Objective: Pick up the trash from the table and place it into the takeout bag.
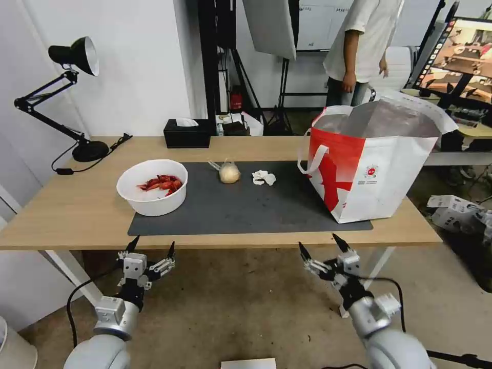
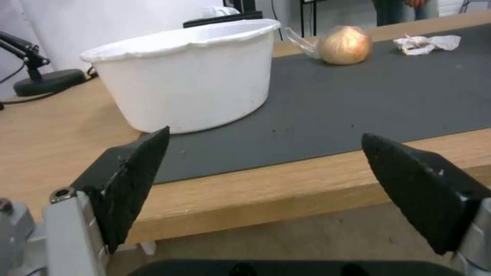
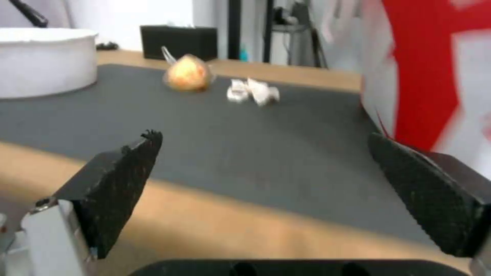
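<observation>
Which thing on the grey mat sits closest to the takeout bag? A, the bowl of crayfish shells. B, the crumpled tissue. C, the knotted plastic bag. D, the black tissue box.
B: in the head view the crumpled tissue lies nearest the takeout bag, with the knotted plastic bag farther left and the bowl farthest.

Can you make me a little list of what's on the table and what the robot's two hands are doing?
bowl: white bowl with red crayfish shells, on the mat's left end
small bag: knotted plastic bag, mid-mat, far side
tissue: crumpled white tissue, just right of the knotted bag
takeout bag: red-and-white takeout bag, upright, mouth open, right end of the mat
mat: dark grey mat on the table
left gripper: open, empty, just in front of the table's near edge
right gripper: open, empty, just in front of the near edge
</observation>
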Tool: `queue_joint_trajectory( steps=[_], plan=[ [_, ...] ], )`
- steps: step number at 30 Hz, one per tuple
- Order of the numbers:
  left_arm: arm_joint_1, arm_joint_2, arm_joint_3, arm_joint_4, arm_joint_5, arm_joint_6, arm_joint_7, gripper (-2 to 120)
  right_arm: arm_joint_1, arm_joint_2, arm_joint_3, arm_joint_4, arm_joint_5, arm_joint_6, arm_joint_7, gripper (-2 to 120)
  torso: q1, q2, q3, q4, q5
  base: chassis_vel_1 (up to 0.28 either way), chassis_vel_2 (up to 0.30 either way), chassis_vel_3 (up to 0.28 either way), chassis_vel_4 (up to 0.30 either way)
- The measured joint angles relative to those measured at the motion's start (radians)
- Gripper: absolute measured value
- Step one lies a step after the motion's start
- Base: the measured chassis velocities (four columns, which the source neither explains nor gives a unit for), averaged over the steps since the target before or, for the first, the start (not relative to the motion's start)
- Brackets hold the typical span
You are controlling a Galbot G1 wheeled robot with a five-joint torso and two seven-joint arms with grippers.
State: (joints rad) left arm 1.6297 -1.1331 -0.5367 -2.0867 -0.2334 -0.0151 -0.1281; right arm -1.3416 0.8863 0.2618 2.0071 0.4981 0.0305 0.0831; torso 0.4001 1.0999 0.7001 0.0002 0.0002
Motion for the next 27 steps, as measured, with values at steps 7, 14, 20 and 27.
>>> queue_joint_trajectory(
  steps=[7, 14, 20, 27],
  plan=[
    [0.016, -0.020, -0.006, -0.013, 0.011, 0.000, 0.000, 100, 0.397, -0.086, -0.247, -0.142, 0.147, -0.035, 0.017, 100, 0.000, 0.000, 0.000, 0.0001, -0.0002, 0.000, 0.000, 0.000, 0.000],
    [0.023, -0.021, -0.022, -0.009, 0.011, -0.002, -0.001, 100, 0.782, 0.040, -0.538, -0.395, 0.224, -0.111, 0.153, 100, 0.000, 0.000, 0.000, -0.0002, -0.0006, 0.000, 0.000, 0.000, 0.000],
    [0.021, -0.024, -0.018, -0.001, 0.011, -0.002, -0.001, 100, 1.009, 0.244, -0.644, -0.694, 0.320, -0.231, 0.288, 100, 0.000, 0.000, 0.000, 0.0001, -0.0004, 0.000, 0.000, 0.000, 0.000],
    [0.017, -0.030, -0.009, 0.008, 0.013, -0.002, -0.001, 100, 1.133, 0.398, -0.652, -0.944, 0.371, -0.321, 0.331, 100, 0.000, 0.000, 0.000, 0.0000, -0.0004, 0.000, 0.000, 0.000, 0.000]
  ],
)
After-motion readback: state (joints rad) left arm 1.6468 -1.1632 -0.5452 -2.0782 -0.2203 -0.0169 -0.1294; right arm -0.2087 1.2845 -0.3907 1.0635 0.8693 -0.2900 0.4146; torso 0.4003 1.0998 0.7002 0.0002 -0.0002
